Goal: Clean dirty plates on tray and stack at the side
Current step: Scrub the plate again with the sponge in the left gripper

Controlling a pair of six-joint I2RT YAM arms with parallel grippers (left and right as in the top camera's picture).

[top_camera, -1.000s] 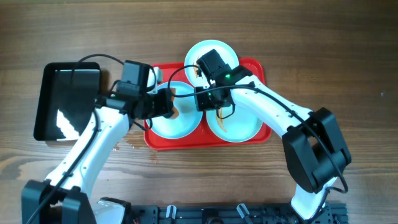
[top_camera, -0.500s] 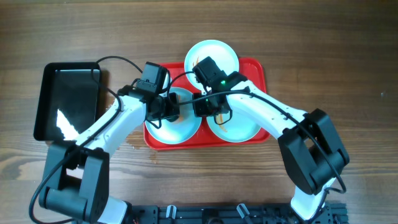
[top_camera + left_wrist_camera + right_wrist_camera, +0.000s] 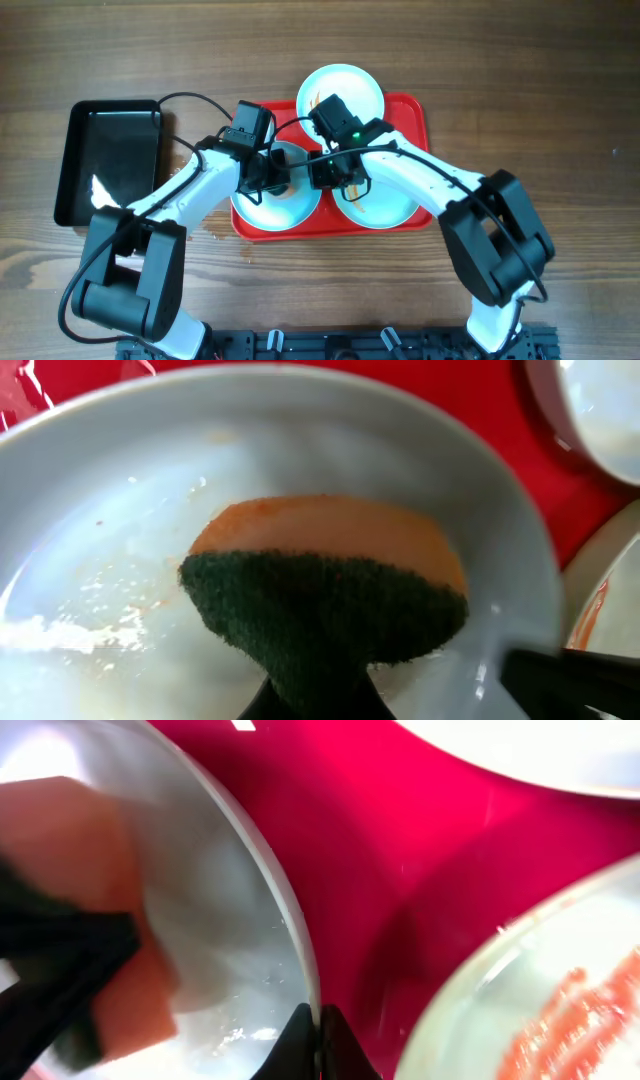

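Left hand (image 3: pixel 316 698) pinches a sponge (image 3: pixel 325 590) against the tray's (image 3: pixel 415 112) eight-o'clock plate (image 3: pixel 110 550); right hand (image 3: pixel 318 1042) pinches that plate's two-o'clock rim.

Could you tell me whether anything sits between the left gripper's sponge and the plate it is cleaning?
Nothing visible does: the sponge rests directly on the plate. The right gripper only pinches that plate's rim, beside the sponge.
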